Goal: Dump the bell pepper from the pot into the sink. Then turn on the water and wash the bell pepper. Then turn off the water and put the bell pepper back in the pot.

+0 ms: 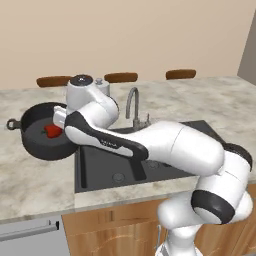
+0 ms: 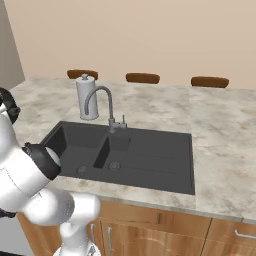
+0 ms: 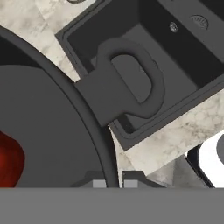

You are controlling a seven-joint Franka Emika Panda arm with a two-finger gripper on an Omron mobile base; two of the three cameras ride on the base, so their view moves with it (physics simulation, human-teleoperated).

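The dark grey pot [image 1: 40, 142] is held about level at the left edge of the black sink [image 1: 100, 160], its opening facing up. The red bell pepper [image 1: 52, 131] lies inside it near the middle. My gripper [image 3: 114, 183] is shut on the pot's rim [image 3: 94, 127], beside the loop handle [image 3: 131, 83] that hangs over the sink's left bowl [image 3: 183, 57]. The bell pepper [image 3: 8, 162] shows at the left edge of the hand view. The grey gooseneck faucet [image 1: 132, 102] stands behind the sink [image 2: 155, 160] with no stream running.
A tall silver canister [image 2: 86, 97] stands on the marble counter [image 2: 220, 130] left of the faucet [image 2: 102, 97]. Three brown chair backs [image 2: 142, 78] line the counter's far side. My arm's white links [image 1: 165, 145] stretch across the sink in the left base view.
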